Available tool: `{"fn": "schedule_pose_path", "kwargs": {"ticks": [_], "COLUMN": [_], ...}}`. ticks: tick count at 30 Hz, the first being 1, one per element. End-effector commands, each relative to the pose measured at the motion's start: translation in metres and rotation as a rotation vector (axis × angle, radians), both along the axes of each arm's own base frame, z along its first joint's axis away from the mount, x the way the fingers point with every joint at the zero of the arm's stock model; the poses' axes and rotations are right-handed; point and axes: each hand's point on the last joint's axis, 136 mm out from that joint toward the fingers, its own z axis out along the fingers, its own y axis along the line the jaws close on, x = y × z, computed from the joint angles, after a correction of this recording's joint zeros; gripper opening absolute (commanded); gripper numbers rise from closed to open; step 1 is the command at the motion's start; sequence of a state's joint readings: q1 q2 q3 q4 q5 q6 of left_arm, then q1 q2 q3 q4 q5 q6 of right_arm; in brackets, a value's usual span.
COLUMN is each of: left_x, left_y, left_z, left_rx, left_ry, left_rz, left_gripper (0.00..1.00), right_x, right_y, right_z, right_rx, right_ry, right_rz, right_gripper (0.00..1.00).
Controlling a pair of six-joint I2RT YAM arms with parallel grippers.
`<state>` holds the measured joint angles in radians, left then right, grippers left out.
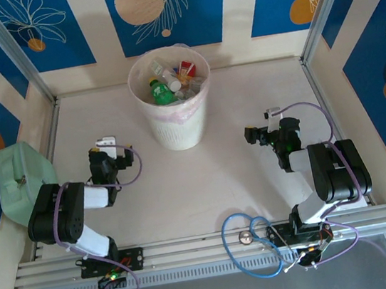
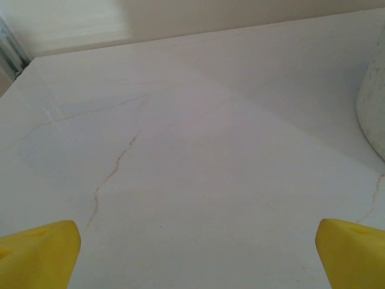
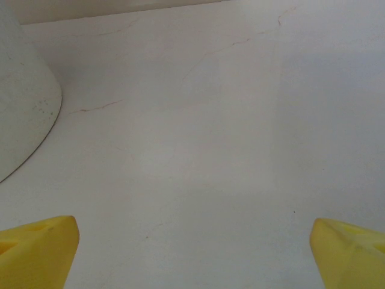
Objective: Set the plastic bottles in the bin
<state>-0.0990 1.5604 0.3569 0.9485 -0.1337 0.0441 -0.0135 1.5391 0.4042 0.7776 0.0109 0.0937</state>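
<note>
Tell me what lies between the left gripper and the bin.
Only bare table lies between the left gripper and the bin; the top view shows it.

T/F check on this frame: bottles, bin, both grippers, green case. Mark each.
1. The plastic bottles are inside the bin. True.
2. The left gripper is shut on a bottle. False: its yellow fingers stand wide apart, with bare table between them.
3. The right gripper is open and holds nothing. True.
4. The bin lies tipped on its side. False: it stands upright at the far middle of the table, mouth up.
5. The mint-green case sits beside the right arm. False: it is at the left edge, next to the left arm.
</note>
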Motion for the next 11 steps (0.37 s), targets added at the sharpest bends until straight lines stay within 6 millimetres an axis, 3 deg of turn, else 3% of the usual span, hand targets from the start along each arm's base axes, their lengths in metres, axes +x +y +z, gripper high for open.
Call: {"fn": "schedule_pose_path", "kwargs": {"ticks": [1,11], "left_x": [0.0053,0.0044], "left_y": [-0.0045,-0.0035], "left_z": [0.0028,0.0023], "left_rx": [-0.001,-0.006], "left_ry": [-0.002,-0.002], "left_rz": [-0.037,-0.037], "left_gripper": [1.00,1.00], "right_x": [0.0078,0.0069], "right_y": [-0.0018,-0.0018], "right_z": [0.0174,0.0174], "right_rx": [0.004,-0.002], "right_ry": [-0.052,-0.053], "right_rz": [-0.005,-0.008], "right_gripper": [0.99,0.99]}}
